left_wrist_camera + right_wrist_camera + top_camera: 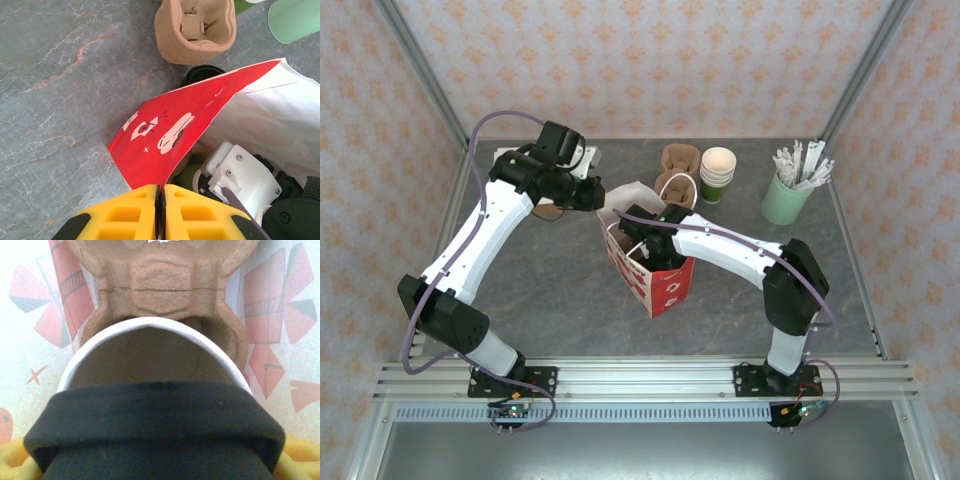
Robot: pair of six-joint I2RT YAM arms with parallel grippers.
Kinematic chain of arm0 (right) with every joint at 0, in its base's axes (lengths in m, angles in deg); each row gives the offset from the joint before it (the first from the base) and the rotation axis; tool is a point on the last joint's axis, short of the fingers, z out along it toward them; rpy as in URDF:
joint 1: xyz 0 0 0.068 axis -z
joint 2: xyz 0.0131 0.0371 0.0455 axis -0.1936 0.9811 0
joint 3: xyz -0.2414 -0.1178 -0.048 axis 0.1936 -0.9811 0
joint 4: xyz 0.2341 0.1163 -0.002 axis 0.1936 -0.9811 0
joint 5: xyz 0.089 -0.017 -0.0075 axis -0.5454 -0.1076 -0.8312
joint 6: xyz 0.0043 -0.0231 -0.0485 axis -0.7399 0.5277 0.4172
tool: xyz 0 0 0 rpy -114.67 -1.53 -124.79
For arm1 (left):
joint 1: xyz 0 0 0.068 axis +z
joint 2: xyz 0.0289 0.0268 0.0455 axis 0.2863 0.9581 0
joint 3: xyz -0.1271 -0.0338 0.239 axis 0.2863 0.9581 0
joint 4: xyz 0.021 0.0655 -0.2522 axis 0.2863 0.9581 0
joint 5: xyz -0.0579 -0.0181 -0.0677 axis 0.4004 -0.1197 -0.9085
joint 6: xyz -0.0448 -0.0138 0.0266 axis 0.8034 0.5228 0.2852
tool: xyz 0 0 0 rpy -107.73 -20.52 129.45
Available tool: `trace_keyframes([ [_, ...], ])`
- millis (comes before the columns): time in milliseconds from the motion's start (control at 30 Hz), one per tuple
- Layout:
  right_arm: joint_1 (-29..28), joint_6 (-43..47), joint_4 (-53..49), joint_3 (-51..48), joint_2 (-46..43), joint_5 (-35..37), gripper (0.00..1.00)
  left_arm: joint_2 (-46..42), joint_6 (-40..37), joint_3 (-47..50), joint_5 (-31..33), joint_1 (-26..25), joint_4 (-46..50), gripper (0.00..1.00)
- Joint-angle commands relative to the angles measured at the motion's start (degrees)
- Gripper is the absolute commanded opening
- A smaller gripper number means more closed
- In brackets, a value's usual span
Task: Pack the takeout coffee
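From above, my left gripper (603,197) is at the red bag's (670,285) far rim, and my right gripper (639,248) is inside it. Left wrist: pressed together, pinching the bag's edge. Right wrist: clamped around the takeout coffee (150,440), over a cardboard carrier (162,285).

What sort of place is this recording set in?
Probably a lab robot cell staged as a café takeaway counter: aluminium-framed wallpapered walls around a grey stone-look tabletop, with a red-and-white paper bag and a stack of green paper cups.
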Motion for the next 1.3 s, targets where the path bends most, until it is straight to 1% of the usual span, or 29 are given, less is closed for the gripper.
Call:
trace_keyframes([
  [0, 0.29, 0.63, -2.49, -3.93, 5.30, 3.00, 0.72, 0.02, -0.05, -1.19, 1.35, -0.63, 0.92, 0.12],
  [367, 0.37, 0.82, -3.20, -3.29, 4.73, 2.79, 0.72, 0.28, -0.21, -1.87, 1.69, -0.71, 1.19, 0.12],
  [1267, 1.00, 0.17, -3.45, -1.24, -0.55, 2.29, 0.73, 1.00, -0.24, -2.59, 1.97, -0.71, 1.45, 0.13],
])
